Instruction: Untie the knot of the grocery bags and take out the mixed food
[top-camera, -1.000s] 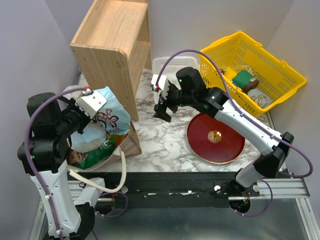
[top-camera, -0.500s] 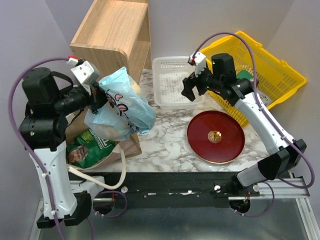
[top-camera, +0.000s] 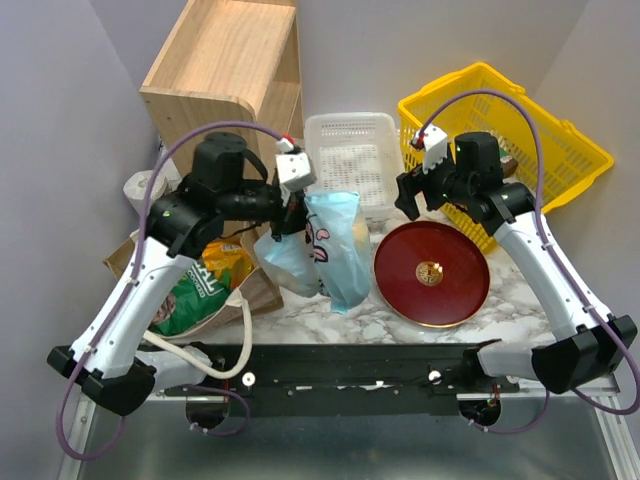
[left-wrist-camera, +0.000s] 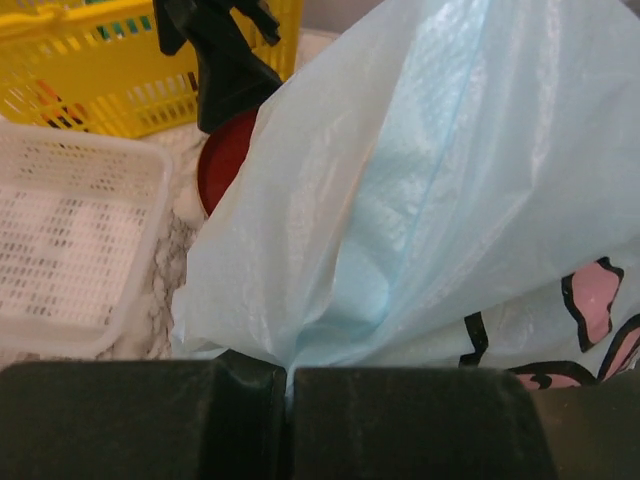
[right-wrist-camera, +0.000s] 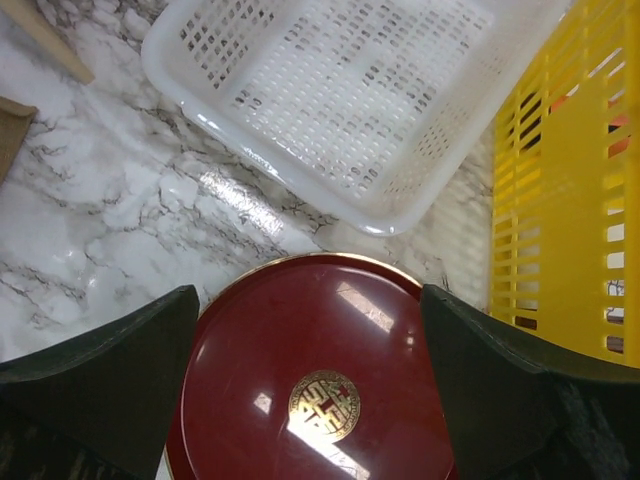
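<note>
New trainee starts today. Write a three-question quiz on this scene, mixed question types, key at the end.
1. True or false: the left gripper is shut on the blue bag.
2. Fill in: the white tray sits between the shelf and the ___ basket.
3. The open right gripper hovers over the: A plate; B shelf; C basket.

Key: 1 true; 2 yellow; 3 A.

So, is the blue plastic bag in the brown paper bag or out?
Out. The left gripper, shut on its top, holds the blue bag between the paper bag and red plate.
</note>
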